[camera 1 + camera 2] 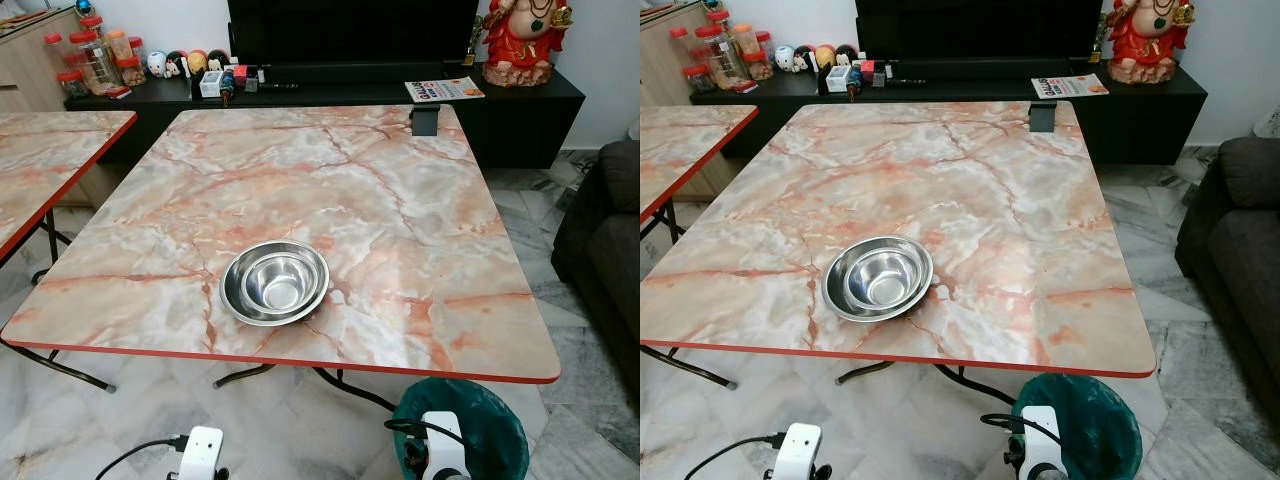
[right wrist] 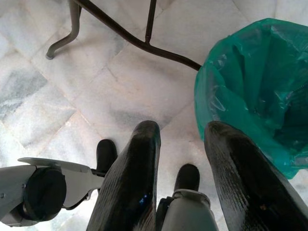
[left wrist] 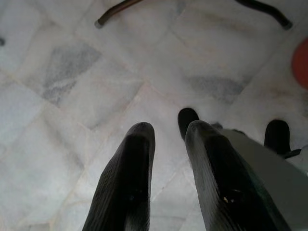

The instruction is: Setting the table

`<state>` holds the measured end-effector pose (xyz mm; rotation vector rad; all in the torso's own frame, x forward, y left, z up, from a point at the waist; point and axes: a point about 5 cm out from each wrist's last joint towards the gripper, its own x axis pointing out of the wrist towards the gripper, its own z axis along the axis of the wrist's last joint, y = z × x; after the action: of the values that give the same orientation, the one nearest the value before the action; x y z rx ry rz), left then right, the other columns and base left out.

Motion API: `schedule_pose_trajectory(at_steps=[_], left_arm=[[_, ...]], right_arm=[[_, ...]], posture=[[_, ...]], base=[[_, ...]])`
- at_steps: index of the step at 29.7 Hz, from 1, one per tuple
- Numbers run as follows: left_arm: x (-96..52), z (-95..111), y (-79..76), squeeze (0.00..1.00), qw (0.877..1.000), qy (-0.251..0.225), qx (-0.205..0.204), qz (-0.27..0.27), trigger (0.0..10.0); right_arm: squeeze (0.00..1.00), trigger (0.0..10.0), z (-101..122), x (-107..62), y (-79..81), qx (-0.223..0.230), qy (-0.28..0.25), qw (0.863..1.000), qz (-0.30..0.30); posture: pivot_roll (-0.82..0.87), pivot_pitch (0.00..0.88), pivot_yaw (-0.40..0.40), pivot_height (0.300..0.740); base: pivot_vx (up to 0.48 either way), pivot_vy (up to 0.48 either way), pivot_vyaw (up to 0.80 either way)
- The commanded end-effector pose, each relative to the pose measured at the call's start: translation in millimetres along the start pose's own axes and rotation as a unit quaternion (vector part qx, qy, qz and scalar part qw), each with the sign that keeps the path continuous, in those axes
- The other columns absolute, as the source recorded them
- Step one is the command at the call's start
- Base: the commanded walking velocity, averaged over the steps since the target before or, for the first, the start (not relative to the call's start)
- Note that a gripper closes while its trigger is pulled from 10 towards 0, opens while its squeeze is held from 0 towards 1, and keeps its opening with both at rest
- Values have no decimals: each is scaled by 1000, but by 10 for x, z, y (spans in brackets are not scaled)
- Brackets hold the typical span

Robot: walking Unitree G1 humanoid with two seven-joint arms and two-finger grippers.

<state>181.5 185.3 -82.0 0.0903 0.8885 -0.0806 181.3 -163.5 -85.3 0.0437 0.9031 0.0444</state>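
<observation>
I see the marble table (image 1: 400, 200), a bin with a green liner (image 2: 250, 91) below its near edge, then two nested steel bowls (image 1: 274, 282), nothing inside, near the front. Left gripper (image 3: 168, 132) and right gripper (image 2: 187, 132) hang released over floor.

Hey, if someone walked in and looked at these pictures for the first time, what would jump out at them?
Probably the stacked steel bowls, shining alone near the front edge of the big pink marble-patterned table. Next, the green-lined bin on the floor just under that edge on the robot's right, beside the lowered right hand. The red statue on the dark cabinet behind also stands out.
</observation>
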Motion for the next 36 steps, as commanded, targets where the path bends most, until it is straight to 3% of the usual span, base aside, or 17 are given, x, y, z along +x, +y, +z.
schedule_pose_trajectory(at_steps=[1, 15, 36], left_arm=[[-9, -57, 19, 0, 1000, 17, 3, 5, 10000], [-37, -132, 105, 0, 999, 32, 8, 22, 10000], [-24, -68, 156, 0, 999, 28, 11, 28, 10000]], right_arm=[[0, 10000, 32, 9, -5, 4, -1, 1000, -3], [0, 10000, 36, -2, -109, 22, -1, 1000, -22], [0, 10000, -20, -11, -91, 36, 6, 999, -25]], posture=[[21, 2, 60, 740], [20, 0, 61, 740], [30, 0, 63, 740]], base=[[0, 315, 0], [0, 346, 0], [0, 427, 0]])
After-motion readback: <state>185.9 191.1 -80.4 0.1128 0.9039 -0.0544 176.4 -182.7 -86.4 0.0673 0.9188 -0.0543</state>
